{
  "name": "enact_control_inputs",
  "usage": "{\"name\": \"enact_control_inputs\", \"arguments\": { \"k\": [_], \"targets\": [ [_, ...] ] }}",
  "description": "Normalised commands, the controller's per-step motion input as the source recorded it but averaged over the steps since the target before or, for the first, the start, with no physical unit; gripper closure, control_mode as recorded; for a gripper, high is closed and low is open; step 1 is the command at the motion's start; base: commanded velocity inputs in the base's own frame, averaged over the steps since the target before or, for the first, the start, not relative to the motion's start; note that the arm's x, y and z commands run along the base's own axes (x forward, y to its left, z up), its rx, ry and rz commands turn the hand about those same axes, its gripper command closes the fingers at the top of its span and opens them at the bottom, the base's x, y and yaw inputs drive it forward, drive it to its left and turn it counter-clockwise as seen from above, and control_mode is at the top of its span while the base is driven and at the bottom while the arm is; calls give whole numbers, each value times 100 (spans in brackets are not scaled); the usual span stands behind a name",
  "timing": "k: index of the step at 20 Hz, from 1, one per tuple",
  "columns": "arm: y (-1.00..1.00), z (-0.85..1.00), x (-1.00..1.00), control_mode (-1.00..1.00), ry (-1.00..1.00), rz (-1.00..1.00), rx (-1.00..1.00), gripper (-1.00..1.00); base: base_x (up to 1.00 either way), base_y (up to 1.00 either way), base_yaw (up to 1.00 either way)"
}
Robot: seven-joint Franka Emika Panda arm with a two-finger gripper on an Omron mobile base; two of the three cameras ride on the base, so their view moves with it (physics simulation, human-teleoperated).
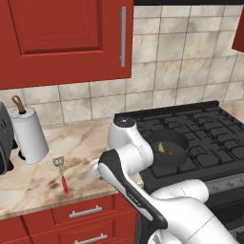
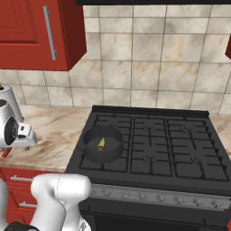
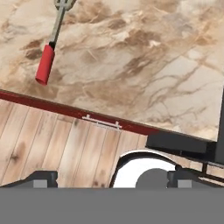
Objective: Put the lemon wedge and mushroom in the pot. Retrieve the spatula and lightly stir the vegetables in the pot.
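Note:
The dark grey pot (image 1: 167,148) (image 2: 103,145) sits on the stove's front left burner. Inside it lie the yellow-green lemon wedge (image 1: 161,146) (image 2: 101,143) and the brown mushroom (image 1: 170,151), touching or nearly so. Left of the stove, the spatula (image 1: 61,174) lies flat on the marble counter, grey head to the back, red handle (image 3: 45,64) toward the counter's front edge. My gripper (image 3: 114,178) is open and holds nothing. It looks down over the counter's front edge, with the spatula up and to the left in the hand view, well apart from the fingertips.
A paper towel roll (image 1: 28,134) and a dark appliance (image 1: 5,139) stand at the counter's left. Red cabinets (image 1: 62,38) hang above. Red drawers (image 1: 86,212) run under the counter, with a drawer handle (image 3: 101,123) and wooden floor (image 3: 57,153) below. The black stove (image 2: 153,144) fills the right.

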Motion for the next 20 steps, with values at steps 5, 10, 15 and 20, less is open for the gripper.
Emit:
{"name": "enact_control_inputs", "arguments": {
  "k": [5, 10, 15, 20],
  "targets": [
    [100, -5, 9, -100, 0, -3, 0, -100, 0, 0, 0],
    [100, -9, 33, -100, 0, -3, 0, -100, 0, 0, 0],
    [92, -6, 32, -100, 3, -5, 0, -100, 0, 0, 0],
    [17, -55, 30, -100, 5, -5, 0, -100, 0, 0, 0]
  ]
}}
